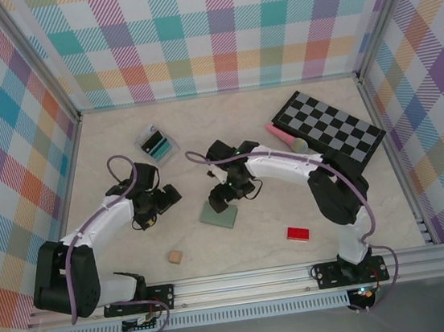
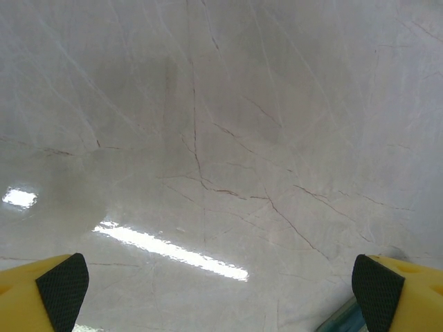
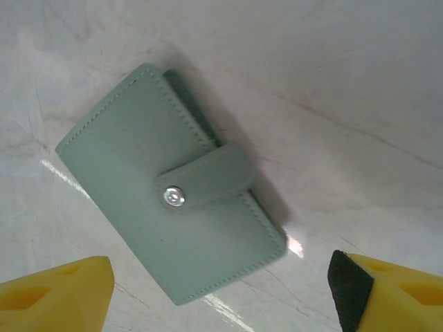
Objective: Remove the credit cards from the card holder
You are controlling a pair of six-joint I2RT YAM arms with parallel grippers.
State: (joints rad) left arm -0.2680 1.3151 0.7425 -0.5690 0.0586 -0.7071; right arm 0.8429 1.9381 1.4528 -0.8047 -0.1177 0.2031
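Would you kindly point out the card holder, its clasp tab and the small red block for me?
card holder point(image 3: 131, 166), right wrist view, on its closed front cover.
clasp tab point(image 3: 214, 174), right wrist view, on the strap beside the snap.
red block point(image 1: 298, 234), top external view, on its top face.

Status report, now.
Left gripper open over table. Right gripper open above card holder. Holder closed, clasp snapped. No obstruction.
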